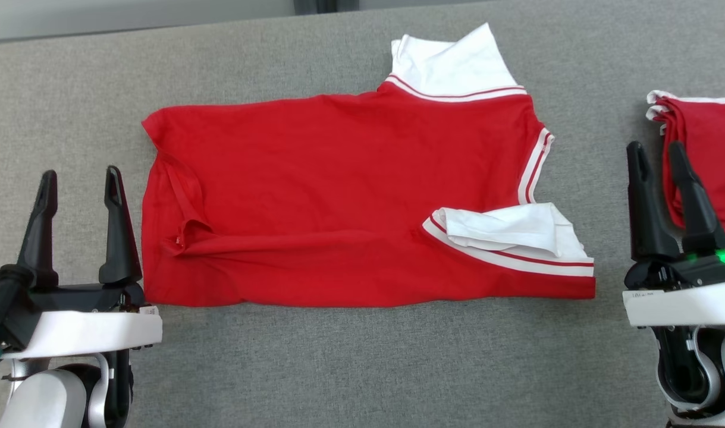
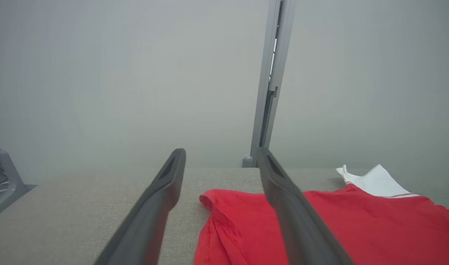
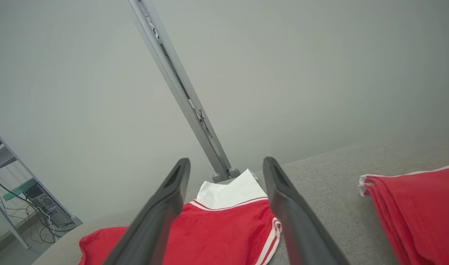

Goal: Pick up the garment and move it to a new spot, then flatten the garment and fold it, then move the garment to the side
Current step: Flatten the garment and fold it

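The garment is a red shirt with white, red-striped trim, lying folded into a wide rectangle in the middle of the grey table. One white sleeve sticks out at its far right, and the other is folded onto its front right. My left gripper stands open just off the garment's left edge, nothing between its fingers. My right gripper stands open to the right of the garment, also empty. In the left wrist view the garment lies below and right of the open gripper. The right wrist view has the far sleeve between the open fingers.
A stack of folded red garments with white trim lies at the table's right edge, just beyond my right gripper. A grey post stands behind the table's far edge against a pale wall. Bare grey table surrounds the garment.
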Tool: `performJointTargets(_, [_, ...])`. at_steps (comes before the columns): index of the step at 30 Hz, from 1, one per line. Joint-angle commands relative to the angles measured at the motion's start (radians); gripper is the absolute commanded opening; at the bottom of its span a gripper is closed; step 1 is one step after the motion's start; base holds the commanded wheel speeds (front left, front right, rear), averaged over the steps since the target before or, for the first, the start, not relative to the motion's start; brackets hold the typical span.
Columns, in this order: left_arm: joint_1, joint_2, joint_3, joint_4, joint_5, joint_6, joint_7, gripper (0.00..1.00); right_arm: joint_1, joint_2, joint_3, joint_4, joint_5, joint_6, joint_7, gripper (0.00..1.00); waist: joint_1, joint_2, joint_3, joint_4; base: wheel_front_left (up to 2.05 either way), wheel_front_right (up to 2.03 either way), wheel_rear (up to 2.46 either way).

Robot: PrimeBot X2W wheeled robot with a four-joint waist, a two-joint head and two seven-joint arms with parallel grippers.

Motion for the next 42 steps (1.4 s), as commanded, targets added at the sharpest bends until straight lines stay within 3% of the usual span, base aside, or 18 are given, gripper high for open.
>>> performJointTargets(1, [-0.003, 0.012, 0.005, -0.024, 0.033, 0.018, -0.027, 1.0, 0.019, -0.006, -0.007, -0.021, -0.057, 0.0, -0.045, 1.0, 0.0, 0.0, -0.024, -0.004, 0.0, 0.0, 0.0])
performJointTargets(6, [0.044, 0.019, -0.007, -0.068, 0.087, 0.046, -0.051, 1.0, 0.072, -0.009, 0.004, -0.071, -0.224, 0.0, -0.106, 1.0, 0.0, 0.0, -0.072, -0.009, 0.0, 0.0, 0.0])
performJointTargets(12, [0.117, 0.017, -0.016, -0.063, 0.102, 0.062, -0.063, 1.0, 0.162, 0.018, -0.007, -0.095, -0.343, 0.0, -0.122, 1.0, 0.0, 0.0, -0.116, -0.006, 0.0, 0.0, 0.0])
performJointTargets(25, [0.18, 0.016, -0.031, 0.064, 0.074, 0.013, -0.086, 1.0, 0.269, 0.061, -0.029, -0.053, -0.394, 0.0, -0.1, 1.0, 0.0, 0.0, -0.19, 0.007, 0.0, 0.0, 0.0])
performJointTargets(36, [0.143, 0.021, -0.057, 0.077, 0.075, 0.002, -0.069, 1.0, 0.256, 0.069, -0.027, -0.046, -0.393, 0.0, -0.084, 1.0, 0.0, 0.0, -0.181, 0.008, 0.0, 0.0, 0.0])
performJointTargets(42, [0.119, 0.031, -0.083, 0.142, 0.054, -0.029, -0.015, 1.0, 0.233, 0.063, -0.026, 0.031, -0.395, 0.0, -0.07, 1.0, 0.0, 0.0, -0.154, -0.012, 0.0, 0.0, 0.0])
